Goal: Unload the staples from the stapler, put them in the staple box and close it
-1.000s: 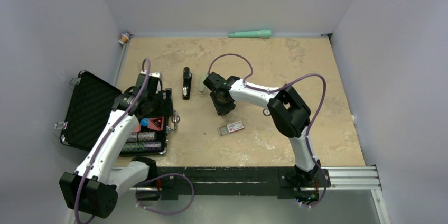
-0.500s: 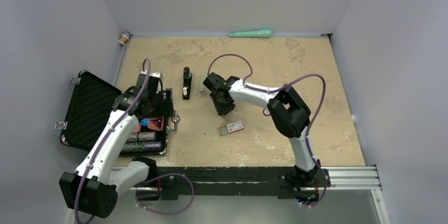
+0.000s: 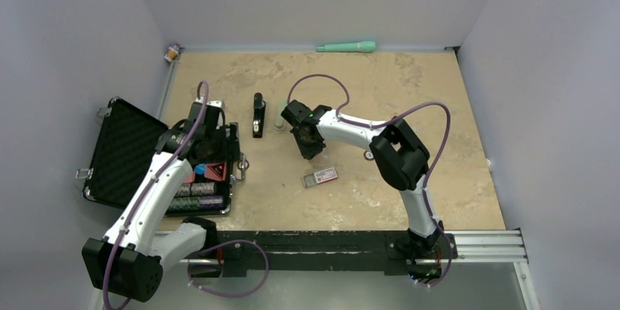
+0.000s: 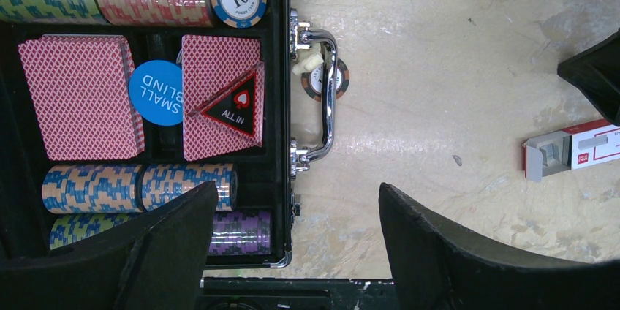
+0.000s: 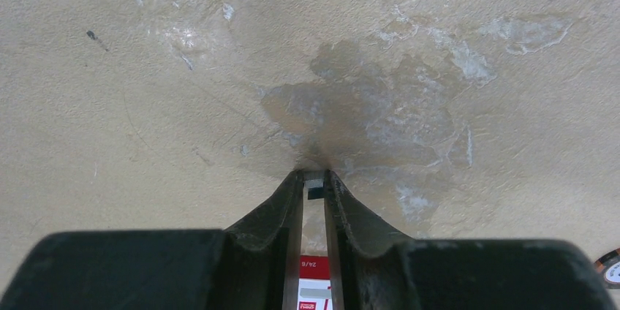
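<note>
The black stapler [image 3: 258, 114] lies on the table left of my right gripper [image 3: 310, 146], apart from it. In the right wrist view my right gripper [image 5: 314, 177] is shut on a tiny silvery strip of staples [image 5: 314, 178], pinched at the fingertips, which are down at the table surface. My left gripper [image 3: 212, 150] is open and empty, over the right edge of the open poker case [image 3: 232, 171]. In the left wrist view its fingers [image 4: 168, 244] spread wide above the case edge and the bare table.
A clear box with a red-and-white label [image 3: 320, 177] lies just near of my right gripper and shows in the left wrist view [image 4: 577, 150]. A pale green case [image 3: 280, 117] lies beside the stapler. A green pen-like object [image 3: 346, 47] lies at the back wall.
My right gripper has closed further, staying in place. The left arm has not moved.
</note>
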